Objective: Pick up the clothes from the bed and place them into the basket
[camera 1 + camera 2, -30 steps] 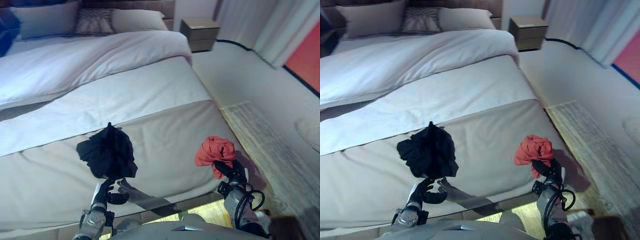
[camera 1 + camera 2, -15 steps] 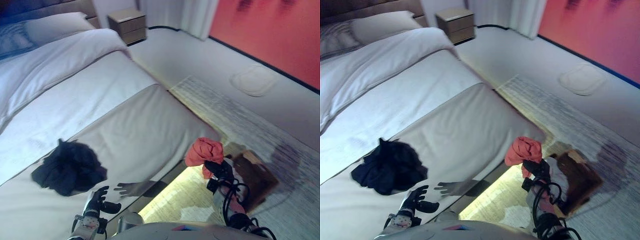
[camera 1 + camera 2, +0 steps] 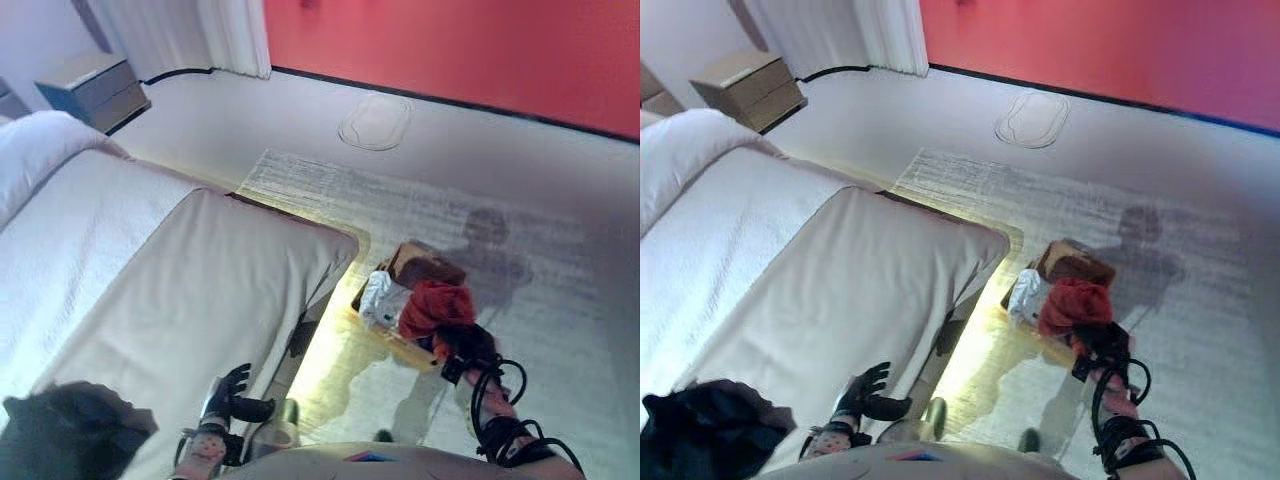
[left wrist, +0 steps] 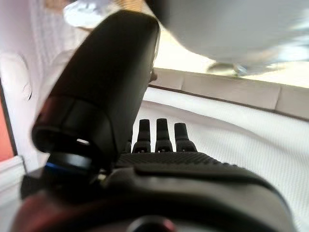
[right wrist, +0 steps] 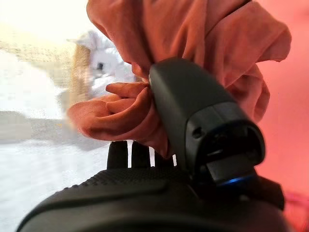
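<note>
1. Red cloth (image 3: 436, 308), soft and crumpled, is bunching in the right hand (image 3: 468, 345), thumb clamping a fold; it is hanging above the basket (image 3: 420, 272) on the floor.
2. Likely light, limp; any gathered fold is serving as a hold.
3. Black garment (image 3: 62, 436) is lying on the bed (image 3: 190, 290); left hand (image 3: 232, 398) is hovering empty, fingers relaxed.

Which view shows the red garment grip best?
The right wrist view: the red garment bunches against the right robot hand, thumb pressed into the cloth. Both eye views show it small, held above the basket. The left wrist view shows none of it.
</note>
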Motion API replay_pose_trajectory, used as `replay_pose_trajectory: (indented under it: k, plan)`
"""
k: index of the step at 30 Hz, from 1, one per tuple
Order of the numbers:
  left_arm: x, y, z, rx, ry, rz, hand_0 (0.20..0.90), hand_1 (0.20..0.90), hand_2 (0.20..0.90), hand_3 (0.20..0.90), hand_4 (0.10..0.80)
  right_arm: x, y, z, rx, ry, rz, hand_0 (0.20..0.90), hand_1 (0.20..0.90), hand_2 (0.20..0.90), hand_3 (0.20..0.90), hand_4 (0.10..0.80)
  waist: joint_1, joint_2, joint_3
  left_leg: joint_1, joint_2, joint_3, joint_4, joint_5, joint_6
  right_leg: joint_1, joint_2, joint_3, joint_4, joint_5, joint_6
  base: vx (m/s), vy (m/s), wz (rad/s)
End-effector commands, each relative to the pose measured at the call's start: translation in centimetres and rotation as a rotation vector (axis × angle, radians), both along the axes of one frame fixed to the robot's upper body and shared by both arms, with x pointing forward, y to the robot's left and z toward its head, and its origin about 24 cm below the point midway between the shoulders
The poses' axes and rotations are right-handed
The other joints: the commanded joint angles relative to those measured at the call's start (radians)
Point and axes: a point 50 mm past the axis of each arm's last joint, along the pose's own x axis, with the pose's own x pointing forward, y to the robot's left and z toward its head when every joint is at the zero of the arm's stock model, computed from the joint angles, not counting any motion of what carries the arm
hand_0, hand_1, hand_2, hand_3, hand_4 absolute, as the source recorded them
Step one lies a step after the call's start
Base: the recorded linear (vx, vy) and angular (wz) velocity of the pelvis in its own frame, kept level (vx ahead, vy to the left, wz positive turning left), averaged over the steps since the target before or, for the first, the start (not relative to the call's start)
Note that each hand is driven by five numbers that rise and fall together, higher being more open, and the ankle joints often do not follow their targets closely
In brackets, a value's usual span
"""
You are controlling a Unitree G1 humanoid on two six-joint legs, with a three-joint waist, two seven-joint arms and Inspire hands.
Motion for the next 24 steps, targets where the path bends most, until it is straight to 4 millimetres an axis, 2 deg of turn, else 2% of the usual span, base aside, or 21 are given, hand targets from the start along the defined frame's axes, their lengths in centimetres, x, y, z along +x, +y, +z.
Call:
replay_pose_trajectory:
  k: [1,11,17,24]
  plan:
    - [1.6,1.0,0.6,0.062,-0.044,-0.026,0.900,0.900,0.900,0.900,0.800,4.5,1.2,2.9,0.010,-0.201,0.029,0.300,0.300,0.300,0.200,0.100,0.025,-0.002,-0.056,-0.066,-0.079,-0.012,0.029,-0.008,0.038,0.054,-0.012,-0.107,0.039,-0.029,0.051,0.039,0.017,-0.01]
    - [1.2,1.5,0.5,0.070,-0.033,-0.041,0.900,0.900,0.900,0.900,0.800,4.2,0.1,2.9,0.014,-0.197,-0.016,0.300,0.300,0.300,0.200,0.100,0.018,-0.001,-0.069,-0.043,-0.085,-0.020,0.019,-0.018,0.040,0.057,-0.009,-0.121,0.036,-0.034,0.049,0.064,-0.019,0.08]
    - [0.3,1.5,0.3,0.072,-0.017,-0.055,0.900,0.900,0.900,0.900,0.800,4.9,-1.3,3.7,-0.006,-0.214,-0.035,0.300,0.300,0.300,0.200,0.100,0.030,0.007,-0.063,-0.039,-0.090,-0.039,0.016,-0.018,0.039,0.061,-0.010,-0.135,0.039,-0.034,0.047,0.054,-0.032,0.05]
    - [-0.7,2.4,0.2,0.093,0.004,-0.043,0.900,0.900,0.900,0.900,0.800,5.7,-2.8,4.7,-0.013,-0.240,-0.113,0.300,0.300,0.300,0.200,0.100,0.045,0.018,-0.058,-0.036,-0.095,-0.063,0.012,-0.015,0.035,0.067,-0.013,-0.158,0.044,-0.038,0.045,0.069,-0.030,0.11]
